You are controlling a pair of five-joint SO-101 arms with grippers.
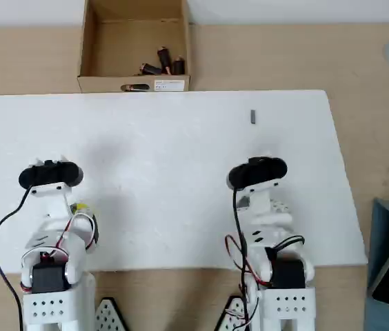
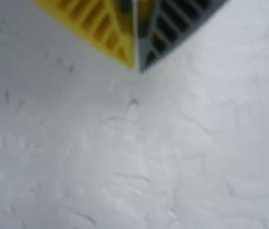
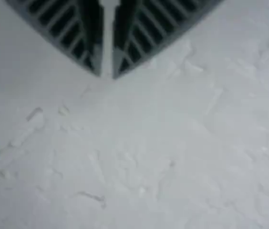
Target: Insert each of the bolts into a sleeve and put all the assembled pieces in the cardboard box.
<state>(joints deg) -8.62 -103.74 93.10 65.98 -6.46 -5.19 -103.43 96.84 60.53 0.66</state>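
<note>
Left gripper (image 2: 135,64) first: yellow finger and dark finger pressed tip to tip, nothing between them, hovering close over the white sheet (image 1: 153,172). Over to the right gripper (image 3: 107,71): two dark fingers almost together, just a thin slit of sheet showing through, and it carries nothing either. From above, both arms sit folded back at the near edge of the worktop (image 1: 29,62), left arm near-left, right arm nearer the middle.

Moving outward, there's one small grey piece (image 1: 253,116) lying on its own on the far part of the sheet, straight out beyond the right arm and well apart from it. Bolt, sleeve or a finished pair? Too small to tell. Further out and to the left, the cardboard box (image 1: 84,55) sits just past the sheet's far edge, with a cluster of dark assembled pieces (image 1: 161,62) in its near right corner.

So the job looks close to finished, with that lone grey piece the one loose end. The danger is a gripper coming down this narrow, which would shove or roll the piece instead of straddling it. A slim piece could also twist out of a pinch. And the box's near wall is in the way, so a low carry could knock the piece loose short of the box.
</note>
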